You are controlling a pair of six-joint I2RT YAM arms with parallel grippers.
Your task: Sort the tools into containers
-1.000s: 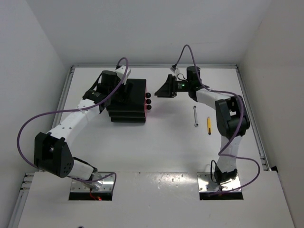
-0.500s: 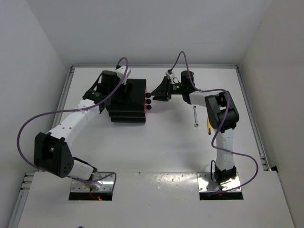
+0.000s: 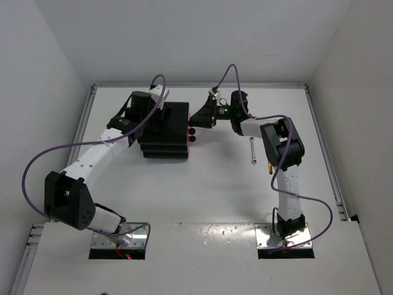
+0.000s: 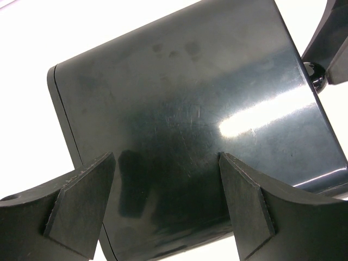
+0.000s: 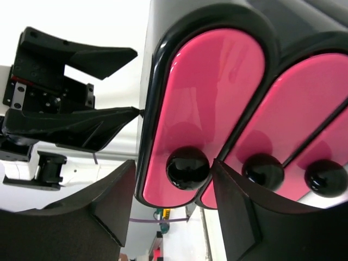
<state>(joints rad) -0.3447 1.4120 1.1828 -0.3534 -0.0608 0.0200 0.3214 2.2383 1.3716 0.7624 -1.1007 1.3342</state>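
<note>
While the left gripper [image 3: 158, 118] is spread atop the drawer unit [image 3: 178, 117], its three-o'clock knob [image 5: 187, 167] is straddled by the unclenched right gripper [image 3: 196, 121].

Top cam overhead, whole table [image 3: 209, 184]; wrist cams close-up on drawer unit [image 3: 166, 130], shared w/ top.

Our left arm [image 3: 92, 157] stretches far forward, elbow low, and our left gripper [image 4: 163, 201] points down with jaws parted. Our right arm [image 3: 288, 178] stands folded, forearm angled leftward, and our right gripper [image 5: 171, 209] lies level, jaws apart.
</note>
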